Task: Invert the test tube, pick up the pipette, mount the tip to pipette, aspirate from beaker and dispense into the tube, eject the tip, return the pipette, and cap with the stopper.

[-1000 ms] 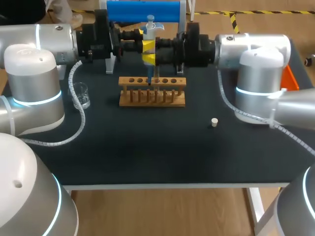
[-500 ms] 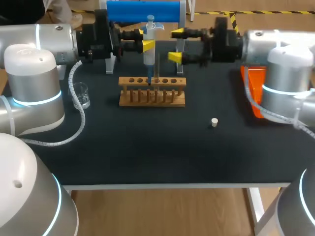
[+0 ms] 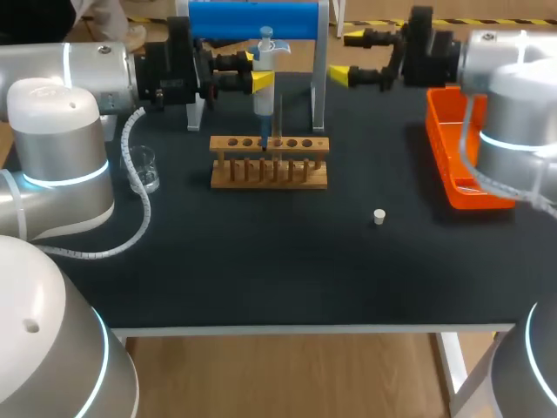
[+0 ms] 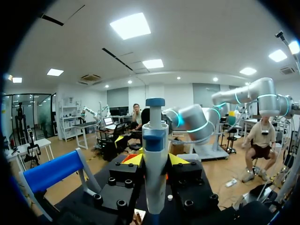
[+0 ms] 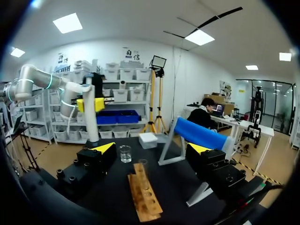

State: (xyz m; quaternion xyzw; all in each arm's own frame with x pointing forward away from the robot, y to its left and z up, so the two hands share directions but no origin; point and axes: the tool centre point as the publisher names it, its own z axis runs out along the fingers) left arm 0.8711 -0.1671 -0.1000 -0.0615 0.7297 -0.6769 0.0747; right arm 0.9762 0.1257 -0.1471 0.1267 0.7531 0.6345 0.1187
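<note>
Head view: a wooden rack (image 3: 270,162) stands toward the back of a black table (image 3: 261,270). The left end effector (image 3: 261,77), reaching in from the rack's left, pinches a blue and white pipette (image 3: 264,104) by its upper body. The pipette stands upright with its long axis vertical, plunger on top, narrow end pointing down at the rack's row of holes. A test tube (image 3: 278,115) stands upright in the rack, just right of the pipette. Behind the rack rises a stand with a blue bar (image 3: 252,17). Left of the rack sits a glass beaker (image 3: 144,170), with a coiled cable (image 3: 139,209) just beside it. A small white stopper (image 3: 379,216) lies in front and to the right of the rack, and an orange tray (image 3: 457,161) lies farther right. The right end effector (image 3: 346,57) hangs behind and to the right of the rack, fingers spread wide, holding nothing.

Left wrist view: the pipette (image 4: 155,159) fills the middle, upright, clamped between yellow fingertips (image 4: 133,160). It hides most of the rack.

Right wrist view: ahead of the spread end effector (image 5: 151,149) the rack (image 5: 144,197) runs lengthwise. The clear tube (image 5: 143,165) stands near its far end, with the beaker (image 5: 125,153) beyond.
</note>
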